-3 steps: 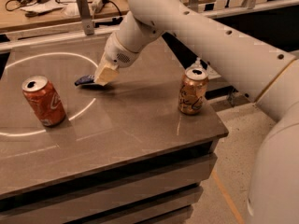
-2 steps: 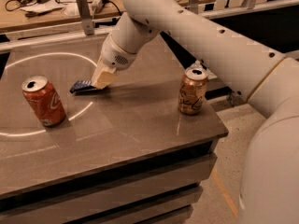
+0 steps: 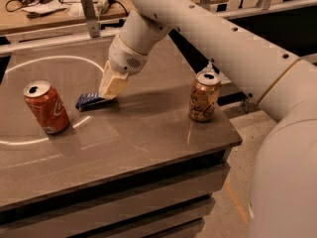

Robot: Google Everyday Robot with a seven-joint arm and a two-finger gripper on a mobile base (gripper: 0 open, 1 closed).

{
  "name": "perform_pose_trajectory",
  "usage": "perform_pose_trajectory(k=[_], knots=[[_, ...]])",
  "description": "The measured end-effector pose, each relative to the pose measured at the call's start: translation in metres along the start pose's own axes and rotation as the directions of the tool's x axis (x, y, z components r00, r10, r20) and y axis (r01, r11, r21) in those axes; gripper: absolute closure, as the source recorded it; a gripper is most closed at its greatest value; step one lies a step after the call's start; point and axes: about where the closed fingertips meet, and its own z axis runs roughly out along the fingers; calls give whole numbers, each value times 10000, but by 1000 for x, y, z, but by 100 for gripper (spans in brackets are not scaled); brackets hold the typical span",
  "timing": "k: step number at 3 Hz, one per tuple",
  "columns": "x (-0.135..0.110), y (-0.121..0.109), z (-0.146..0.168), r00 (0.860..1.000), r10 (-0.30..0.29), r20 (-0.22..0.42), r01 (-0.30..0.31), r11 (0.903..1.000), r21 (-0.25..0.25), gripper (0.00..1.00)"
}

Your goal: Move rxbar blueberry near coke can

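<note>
The rxbar blueberry is a small flat dark blue wrapper, held at its right end just above the table, left of centre. My gripper is shut on that end, its pale fingers pointing down and left. The coke can is red-orange with white script and a silver top. It stands upright at the left of the table, a short gap left of the bar.
A peach-tan can with dark script stands upright at the table's right side. The grey table has a front edge close by and a right edge past the tan can. A cluttered workbench lies behind.
My gripper has carried the blue bar leftward and toward the front, closer to the red can. Both cans have stayed in place.
</note>
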Motion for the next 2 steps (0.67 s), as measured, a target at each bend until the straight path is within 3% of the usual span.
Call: perform_pose_trajectory(k=[1,2], knots=[[-9,13,5,9984,-546,-108,538,9963,-665,100],[-16,22,11,9968,-802,-63,793,9925,-926,100]])
